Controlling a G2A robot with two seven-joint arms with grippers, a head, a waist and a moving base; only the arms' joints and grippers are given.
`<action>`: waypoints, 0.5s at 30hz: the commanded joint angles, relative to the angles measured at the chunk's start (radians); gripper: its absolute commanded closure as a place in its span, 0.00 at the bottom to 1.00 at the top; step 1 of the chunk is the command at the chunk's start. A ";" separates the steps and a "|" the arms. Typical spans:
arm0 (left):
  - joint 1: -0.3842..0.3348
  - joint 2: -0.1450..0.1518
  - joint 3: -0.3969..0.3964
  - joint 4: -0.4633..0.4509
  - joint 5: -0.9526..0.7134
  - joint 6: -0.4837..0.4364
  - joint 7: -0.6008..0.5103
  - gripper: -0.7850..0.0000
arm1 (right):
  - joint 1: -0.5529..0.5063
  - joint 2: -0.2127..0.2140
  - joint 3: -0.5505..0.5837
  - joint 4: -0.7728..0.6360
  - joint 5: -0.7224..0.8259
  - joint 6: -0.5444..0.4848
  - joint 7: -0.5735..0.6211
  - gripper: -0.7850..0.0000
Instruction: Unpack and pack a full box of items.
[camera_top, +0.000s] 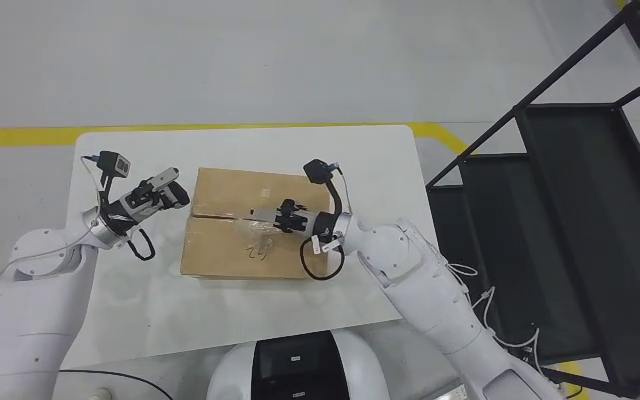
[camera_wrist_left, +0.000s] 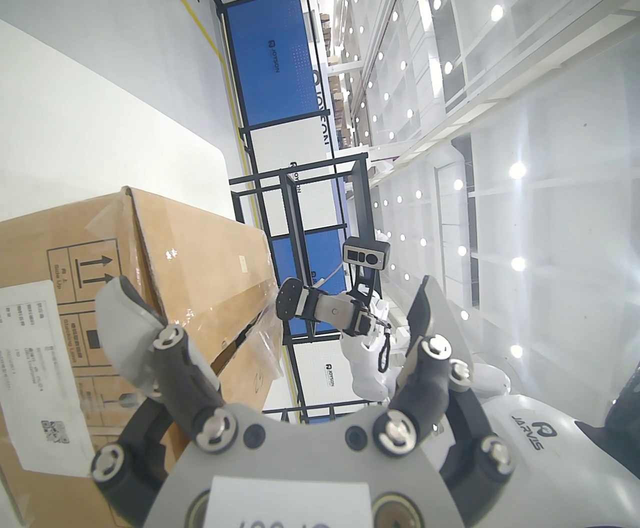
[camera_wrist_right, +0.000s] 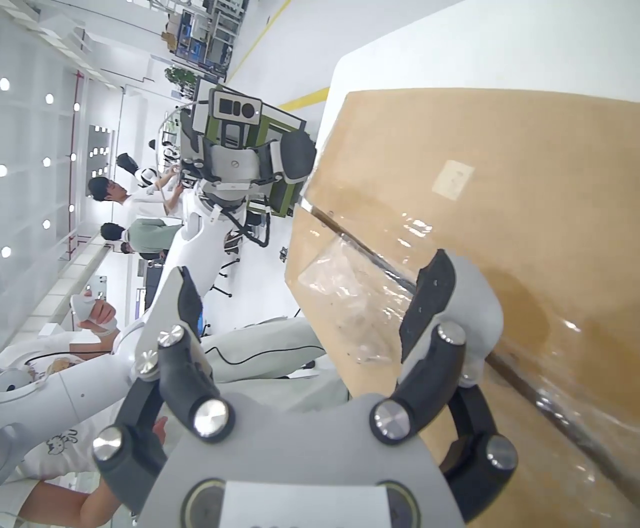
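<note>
The box (camera_top: 250, 225) sits in the middle of the white tabletop (camera_top: 120, 300); it is brown cardboard and its top flaps are down, meeting at a seam (camera_top: 225, 213) that runs along the lid.

My left end effector (camera_top: 178, 193) is just beside the box's left end, up near the top edge; its two fingers are spread wide apart with nothing between them. My right end effector (camera_top: 285, 215) is over the box's lid, above the seam and toward the right half; its fingers are spread wide too and hold nothing.

The top view gives me the whole lid and both arms at once. My left wrist view gives me the box's end wall; there is a white label (camera_wrist_left: 35, 370) on it, with arrows printed on the cardboard above; one finger (camera_wrist_left: 120, 310) of my left end effector (camera_wrist_left: 270, 310) is right at the box's corner edge, and I cannot tell if it touches; my right end effector (camera_wrist_left: 290, 302) is over the lid.

My right wrist view looks along the lid from close up; clear tape (camera_wrist_right: 345, 290) lies wrinkled on the seam, a small pale sticker (camera_wrist_right: 452, 180) is on the flap beyond it, and one finger (camera_wrist_right: 445, 295) of my right end effector (camera_wrist_right: 310, 280) is above the seam; my left end effector (camera_wrist_right: 295, 155) is at the box's far end.
</note>
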 joint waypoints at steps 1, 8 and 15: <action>0.002 0.000 -0.002 -0.001 0.000 -0.002 0.002 0.00 | -0.003 0.004 0.009 0.000 -0.016 -0.003 0.016 0.00; 0.013 0.002 -0.011 -0.013 0.007 0.003 0.008 0.00 | -0.004 0.003 0.001 0.016 0.052 0.073 0.051 0.00; 0.023 0.005 -0.022 -0.028 0.013 0.011 0.011 0.00 | 0.044 -0.023 -0.082 0.076 0.152 0.069 -0.003 0.00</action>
